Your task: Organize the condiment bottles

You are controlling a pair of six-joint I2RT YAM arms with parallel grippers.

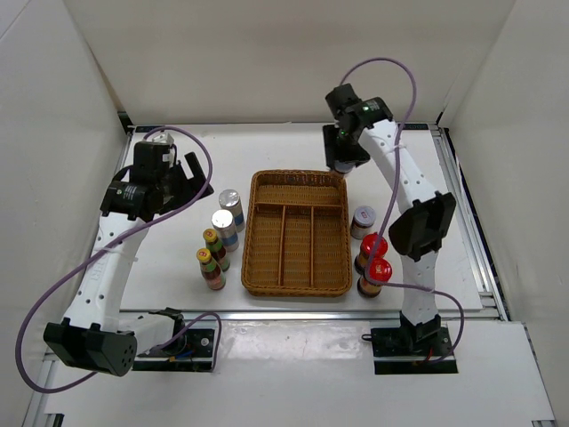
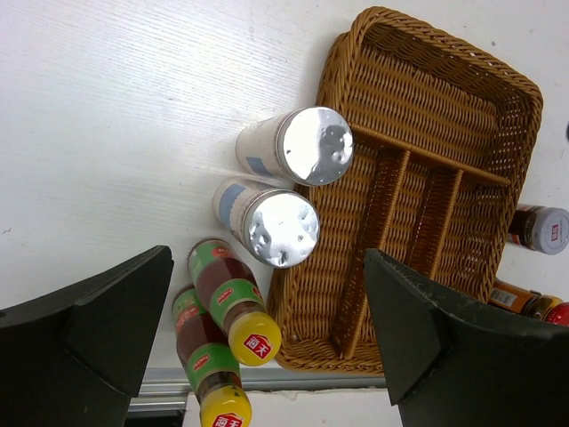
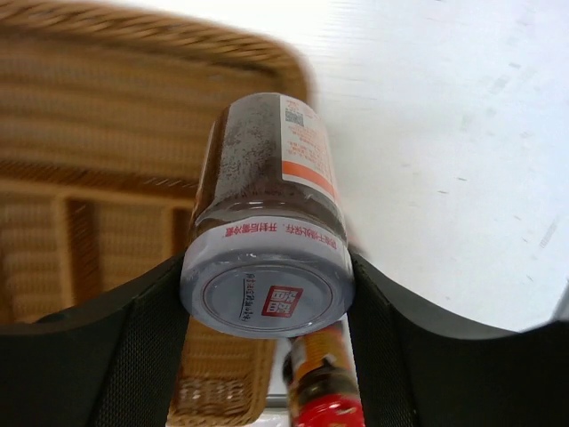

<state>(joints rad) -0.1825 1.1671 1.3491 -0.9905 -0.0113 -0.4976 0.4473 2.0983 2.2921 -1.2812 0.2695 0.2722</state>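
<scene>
My right gripper (image 1: 342, 162) is shut on a grey-lidded short jar (image 3: 267, 222), gripped by its lid over the far right corner of the wicker tray (image 1: 299, 267). A second grey-lidded jar (image 1: 363, 221) and two red-capped dark bottles (image 1: 372, 250) (image 1: 377, 274) stand right of the tray. Left of the tray stand two silver-topped tall bottles (image 1: 231, 204) (image 1: 224, 226) and two yellow-capped bottles (image 1: 213, 246) (image 1: 210, 267). My left gripper (image 1: 182, 178) is open and empty, held above and left of them. The left wrist view shows the silver tops (image 2: 313, 145) (image 2: 280, 227) and yellow caps (image 2: 253, 336) (image 2: 224, 407).
The brown wicker divided tray (image 2: 427, 107) holds nothing in its compartments. White walls close in the table on three sides. A metal rail (image 1: 302, 313) runs along the near edge, and another along the right side.
</scene>
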